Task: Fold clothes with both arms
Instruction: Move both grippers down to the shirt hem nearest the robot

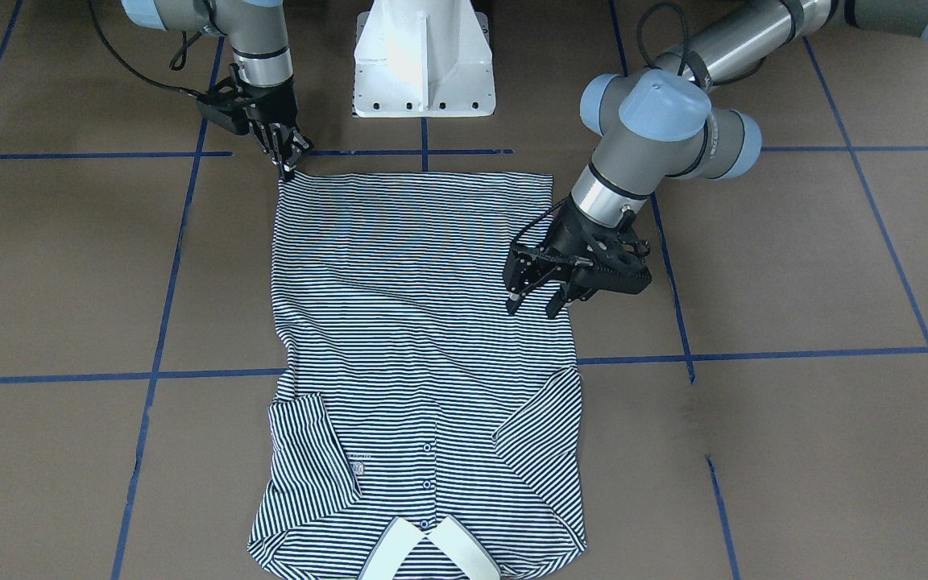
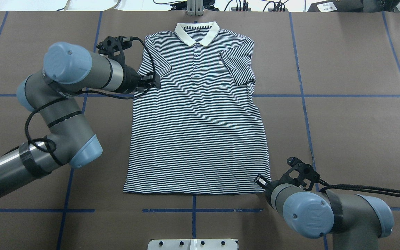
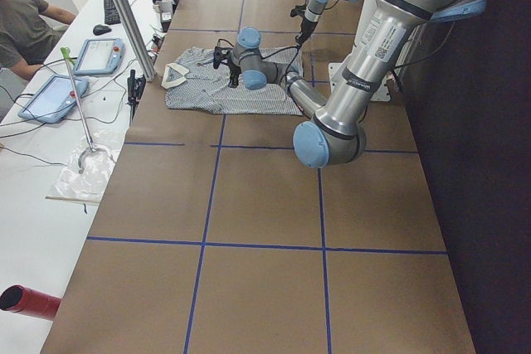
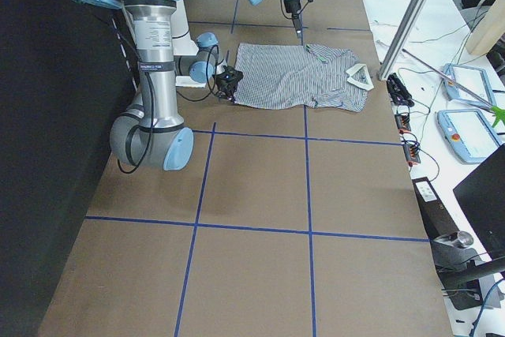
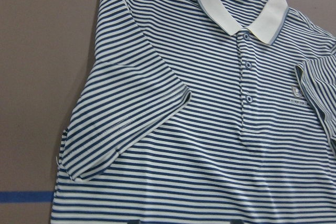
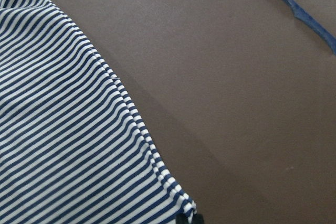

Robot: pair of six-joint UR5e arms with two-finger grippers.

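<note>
The striped polo shirt (image 1: 424, 322) lies flat and face up on the brown table, with both sleeves folded inward and the cream collar (image 1: 432, 548) on the far side from the robot. My left gripper (image 1: 535, 304) is open and hovers over the shirt's side edge just below the folded sleeve (image 5: 131, 124). It also shows in the overhead view (image 2: 153, 81). My right gripper (image 1: 286, 169) has its fingers pinched together on the shirt's near hem corner (image 6: 184, 208). The shirt's buttons and chest logo (image 5: 295, 92) show in the left wrist view.
The white pedestal base (image 1: 424, 64) stands just behind the hem. Blue tape lines (image 1: 424, 151) grid the table. An operator (image 3: 25, 31) sits at a side bench with tablets (image 3: 50, 97), and a metal post (image 3: 124, 14) stands at the table's far edge.
</note>
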